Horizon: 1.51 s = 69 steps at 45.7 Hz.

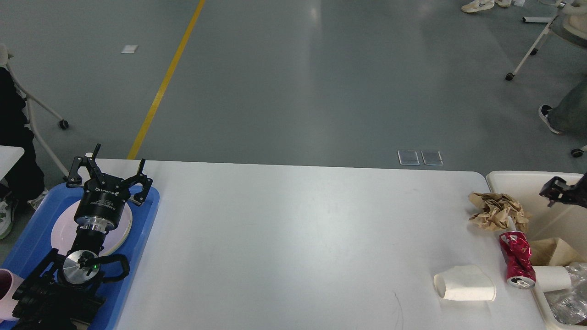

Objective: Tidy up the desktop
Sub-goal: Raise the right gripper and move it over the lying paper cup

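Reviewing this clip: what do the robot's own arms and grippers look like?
The left arm is black, with a silver ring below a black cylindrical wrist bearing pale lettering, a silver disc joint with a small green light, and a looped black cable. Its left gripper has thin black linkage fingers. The right gripper shows only as a small dark shape at the edge.
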Tool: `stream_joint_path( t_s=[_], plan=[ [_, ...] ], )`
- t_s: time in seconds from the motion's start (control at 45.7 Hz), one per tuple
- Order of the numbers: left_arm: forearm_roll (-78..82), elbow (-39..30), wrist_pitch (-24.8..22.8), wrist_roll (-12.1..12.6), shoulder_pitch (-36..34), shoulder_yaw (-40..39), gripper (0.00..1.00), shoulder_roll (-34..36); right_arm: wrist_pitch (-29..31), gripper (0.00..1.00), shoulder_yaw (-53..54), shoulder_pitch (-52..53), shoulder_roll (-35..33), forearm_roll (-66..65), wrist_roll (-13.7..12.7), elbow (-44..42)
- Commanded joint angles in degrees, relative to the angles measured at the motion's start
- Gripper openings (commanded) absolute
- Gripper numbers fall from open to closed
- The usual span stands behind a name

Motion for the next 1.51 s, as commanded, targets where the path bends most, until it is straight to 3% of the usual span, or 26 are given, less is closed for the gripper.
stream_joint_path(
  t_s=[0.0, 0.044, 0.175, 0.438, 0.657, 0.919, 1.138, 1.292, 1.489],
  plan=[
    [-0.04, 0.00, 0.05, 0.00, 0.01, 0.00, 0.96, -0.08, 11.45, 1.00, -1.95, 12.55, 0.79, -1.10, -2.36, 6.66],
    [0.05, 0.00, -0.04, 0.00, -0.08, 0.00, 0.96, -0.08, 14.87, 1.00, -1.96, 15.89, 1.66, -1.10, -3.33, 8.41],
    [0.05, 0.00, -0.04, 0.00, 0.01, 0.00, 0.96, 0.00, 15.23, 1.00, -2.22, 26.52, 2.81, -1.01, -4.03, 15.96],
    [-0.04, 0.00, -0.04, 0.00, 0.01, 0.00, 0.96, 0.00, 15.23, 1.00, -6.61, 54.29, 5.54, -0.22, -4.12, 45.58],
    [-0.04, 0.00, 0.05, 0.00, 0.01, 0.00, 0.96, 0.00, 15.23, 0.97, -7.14, 63.27, 1.32, 3.91, -4.12, 60.18],
    [0.05, 0.00, -0.04, 0.00, 0.01, 0.00, 0.96, 0.00, 14.64, 0.98, -14.34, 63.72, 1.49, 4.79, -3.86, 61.86],
    [-0.04, 0.00, -0.04, 0.00, 0.01, 0.00, 0.96, 0.00, 5.85, 0.99, -24.44, 62.14, 1.14, 14.97, -4.12, 61.25],
    [-0.04, 0.00, 0.05, 0.00, 0.01, 0.00, 0.96, 0.00, 0.49, 0.98, -27.97, 54.67, 0.36, 26.57, -4.56, 61.51],
    [-0.04, 0.00, -0.04, 0.00, 0.01, 0.00, 0.96, -0.08, -14.09, 0.99, -25.43, 43.60, -7.20, 38.00, -4.30, 61.16]
  ],
)
